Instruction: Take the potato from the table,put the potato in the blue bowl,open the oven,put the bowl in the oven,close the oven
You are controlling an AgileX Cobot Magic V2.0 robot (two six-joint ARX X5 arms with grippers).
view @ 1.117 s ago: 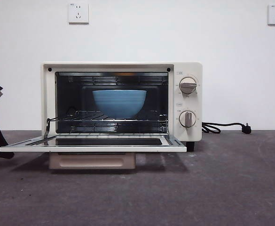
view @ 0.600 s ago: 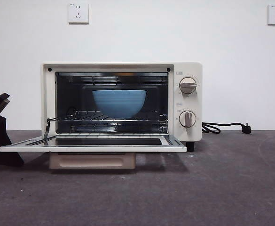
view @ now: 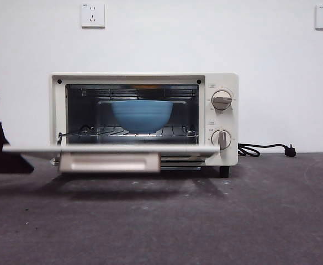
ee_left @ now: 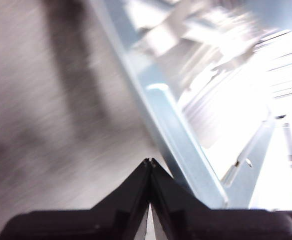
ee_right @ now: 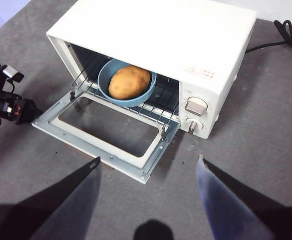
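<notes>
With the potato (ee_right: 129, 82) already sitting in the blue bowl (ee_right: 127, 82) on the rack inside the oven (ee_right: 155, 60), only closing the door (view: 111, 148) is left. Front view shows the door partway up, about level, its beige handle (view: 109, 163) facing the camera. Left gripper (ee_left: 150, 162) has its jaws pressed together with nothing between them, tip right at the door's outer corner; that view is heavily blurred, so actual contact is likely but can't be confirmed. In the right wrist view the same gripper (ee_right: 8, 102) sits just beside the door's corner on the side away from the knobs (ee_right: 195, 106). Right gripper (ee_right: 148, 162) hangs high above the table (ee_right: 265, 150), jaws spread wide, holding nothing, waiting.

To do it well: keep the closed tip under the door's edge, push up and toward the oven along the hinge arc, steady not fast, so the bowl isn't jolted. Pushing at one corner could twist the door or let the tip slip off, so finish with a press on the front face until it seats.
</notes>
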